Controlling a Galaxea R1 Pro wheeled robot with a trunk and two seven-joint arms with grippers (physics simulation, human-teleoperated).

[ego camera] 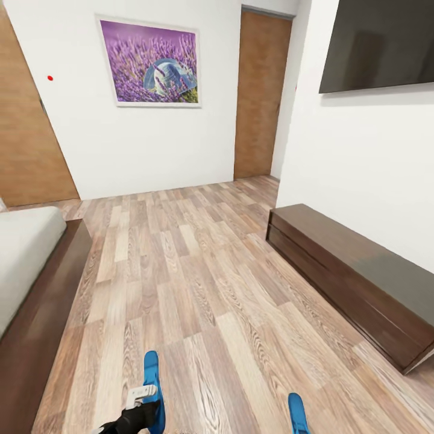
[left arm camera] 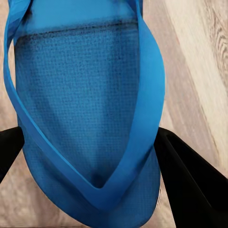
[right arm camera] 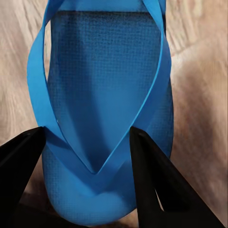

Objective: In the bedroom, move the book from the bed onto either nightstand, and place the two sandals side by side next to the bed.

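sandals are held one in each pincer low over the wood-plank floor (ego camera: 199, 289). the bed (ego camera: 27, 265) runs along the left, a long dark sideboard (ego camera: 355, 283) along the right wall, and a lavender picture (ego camera: 149, 61) hangs ahead. the left pincer (left arm camera: 90, 156) grips the left sandal (left arm camera: 85, 95) across its toe end; the right pincer (right arm camera: 88, 156) clamps the right sandal (right arm camera: 107, 85) likewise.

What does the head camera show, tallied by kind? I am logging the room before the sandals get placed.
Blue sandals: 2
Bed: 1
Long dark-wood sideboard: 1
Lavender picture: 1
Wooden doors: 2
Black wall screen: 1
Total: 8
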